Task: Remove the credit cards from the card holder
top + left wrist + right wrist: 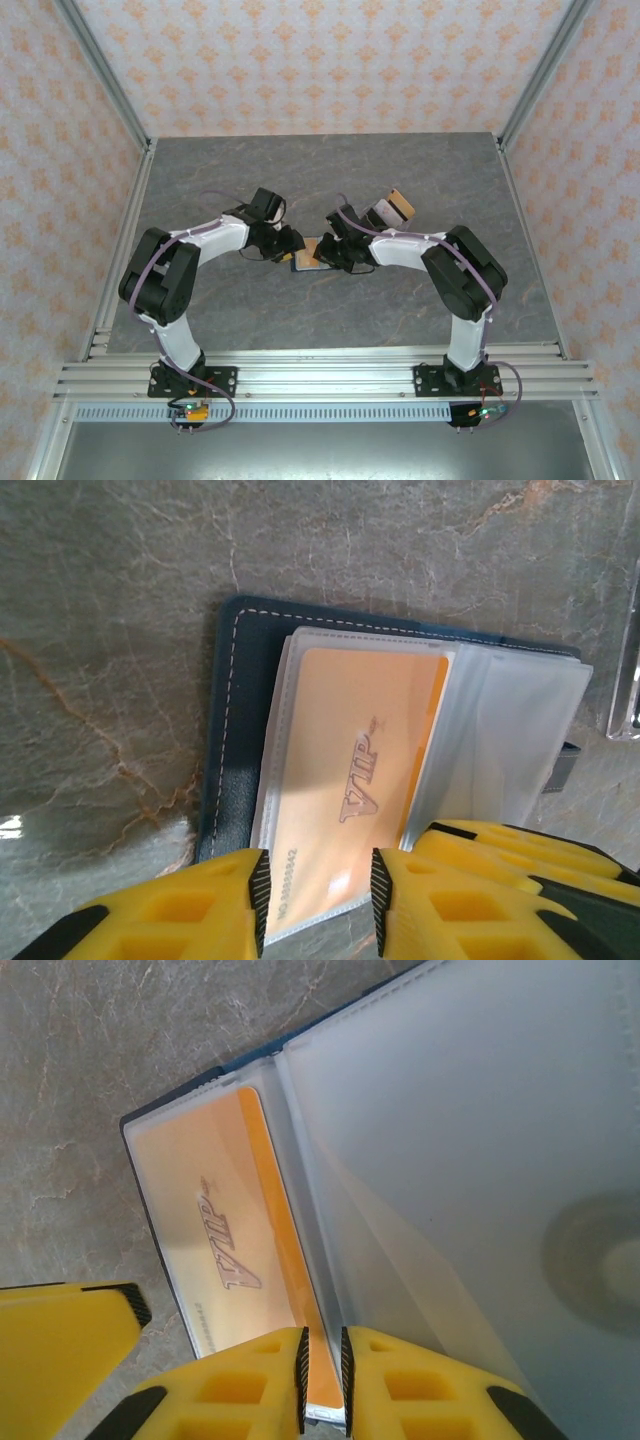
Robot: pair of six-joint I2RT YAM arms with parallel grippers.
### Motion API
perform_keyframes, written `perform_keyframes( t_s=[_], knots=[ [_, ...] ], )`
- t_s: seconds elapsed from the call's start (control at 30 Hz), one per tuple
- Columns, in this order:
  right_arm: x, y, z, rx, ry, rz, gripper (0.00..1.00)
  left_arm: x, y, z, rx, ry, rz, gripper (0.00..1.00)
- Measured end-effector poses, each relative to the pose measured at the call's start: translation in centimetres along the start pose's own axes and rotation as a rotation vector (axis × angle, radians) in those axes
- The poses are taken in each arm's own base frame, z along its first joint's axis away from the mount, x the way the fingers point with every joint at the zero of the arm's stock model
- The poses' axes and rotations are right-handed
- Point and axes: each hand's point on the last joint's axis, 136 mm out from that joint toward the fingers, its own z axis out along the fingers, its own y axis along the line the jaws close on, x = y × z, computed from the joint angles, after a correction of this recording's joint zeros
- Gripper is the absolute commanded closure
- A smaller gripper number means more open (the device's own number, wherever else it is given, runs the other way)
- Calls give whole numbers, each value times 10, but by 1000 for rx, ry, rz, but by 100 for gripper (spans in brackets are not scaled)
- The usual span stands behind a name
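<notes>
Right wrist: the orange card (215,1250) is by the part-open right gripper (322,1380); the left gripper (320,892) is closing.

Grey marbled tabletop (300,170) with pale veining. Aluminium rails (320,375) line its near edge; orange-patterned walls (330,60) enclose it.

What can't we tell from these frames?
- Right wrist view: the right hand is part open at the clear sleeve edge; its fingers hide whether the orange card is between them.
- Left wrist view: frosted sleeves hide any cards behind the orange one; the left hand covers the near edge of the wallet.
- Top view: wallet mostly covered by both hands; loose cards beside the right arm too small to count.
</notes>
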Motion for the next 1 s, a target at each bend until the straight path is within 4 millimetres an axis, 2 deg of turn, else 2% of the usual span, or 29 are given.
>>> perform_keyframes(
  t_s=[0.47, 1.0],
  knots=[
    [1, -1, 3, 3, 9, -17, 80, 2, 10, 12, -27, 24, -15, 81],
    [5, 1, 5, -17, 36, -40, 84, 4, 16, 16, -36, 27, -13, 87]
  ],
)
